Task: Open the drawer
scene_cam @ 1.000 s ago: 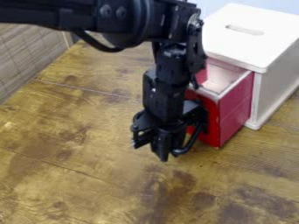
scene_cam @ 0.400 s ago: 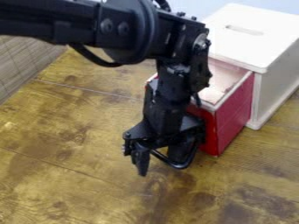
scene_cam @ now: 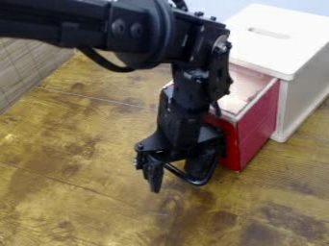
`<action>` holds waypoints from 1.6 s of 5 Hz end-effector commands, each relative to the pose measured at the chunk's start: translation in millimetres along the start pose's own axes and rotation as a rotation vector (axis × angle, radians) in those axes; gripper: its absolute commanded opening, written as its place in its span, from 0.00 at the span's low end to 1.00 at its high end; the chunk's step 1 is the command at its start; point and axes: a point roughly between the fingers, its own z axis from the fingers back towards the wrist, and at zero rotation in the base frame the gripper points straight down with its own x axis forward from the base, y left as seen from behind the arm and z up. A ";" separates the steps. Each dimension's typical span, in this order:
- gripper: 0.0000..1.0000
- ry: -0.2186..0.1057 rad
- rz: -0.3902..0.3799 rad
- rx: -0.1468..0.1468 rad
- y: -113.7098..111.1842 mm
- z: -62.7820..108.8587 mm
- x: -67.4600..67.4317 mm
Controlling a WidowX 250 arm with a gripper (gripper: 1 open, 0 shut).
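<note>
Standing pulled out of the cabinet (scene_cam: 286, 58), the drawer (scene_cam: 251, 115) shows pink inside — jaws apart.

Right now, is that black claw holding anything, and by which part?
Nothing is clearly held. The gripper stands open in front of the drawer.

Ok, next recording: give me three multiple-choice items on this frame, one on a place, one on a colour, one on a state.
1. Where is the gripper?
A. above the cabinet
B. in front of the drawer
C. off by the left wall

2. What colour is the drawer's outside?
A. red
B. blue
C. green

3. How does the drawer stand?
A. fully shut
B. pulled partly out
C. lifted out onto the table

Key: 1 B, the fingers hang low in front of the drawer; 2 A, its side is red; 3 B, its pink inside shows outside the cabinet.
</note>
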 end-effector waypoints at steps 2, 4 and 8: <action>1.00 -0.015 -0.049 -0.052 -11.5 24.9 -16.7; 1.00 -0.018 -0.082 -0.066 -8.8 48.6 -17.5; 1.00 -0.042 -0.243 -0.089 -3.9 66.9 0.5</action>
